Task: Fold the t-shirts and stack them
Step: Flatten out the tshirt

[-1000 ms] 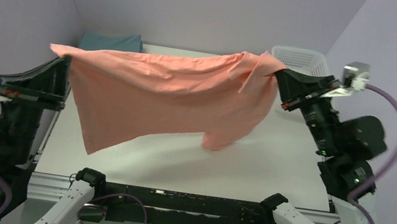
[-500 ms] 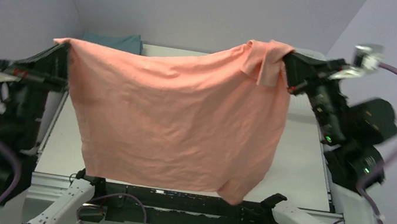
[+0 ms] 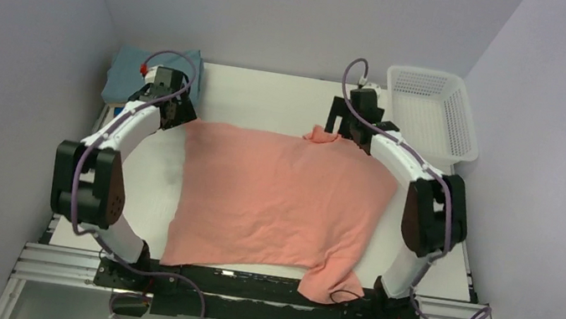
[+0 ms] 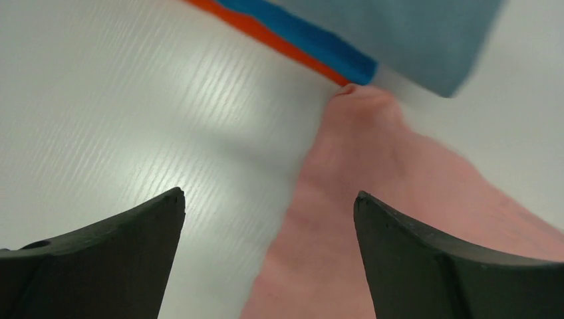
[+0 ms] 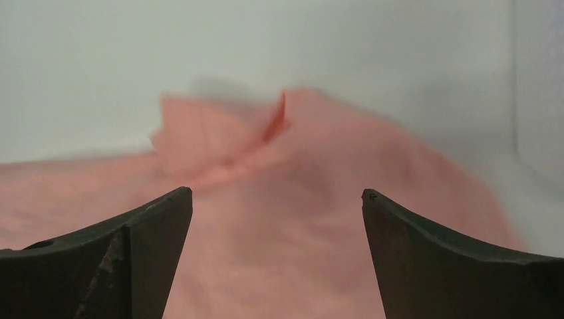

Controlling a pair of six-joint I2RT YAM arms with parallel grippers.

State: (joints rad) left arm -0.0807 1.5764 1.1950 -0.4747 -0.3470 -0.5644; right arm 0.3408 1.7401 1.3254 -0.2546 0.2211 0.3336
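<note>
Salmon-pink t-shirt (image 3: 282, 202), one, lies spread on the table (image 3: 272, 99) left of the single mesh basket (image 3: 433, 106); one folded stack (image 3: 127, 73) sits farther left. Left wrist: left gripper (image 4: 269, 219) gapes wide, empty, over the shirt's corner. Right wrist: right gripper (image 5: 276, 226) equally wide, above a rumpled edge.

1. Top view: bright, even overhead light, with a faint soft shadow on the worktop (image 3: 272, 99).
2. Wrist views: blurry and smeared, the salmon shirt (image 5: 279, 199) unsharp, the fingers (image 5: 120, 266) dark.
3. Left wrist: streaky sheen on the worktop.
</note>
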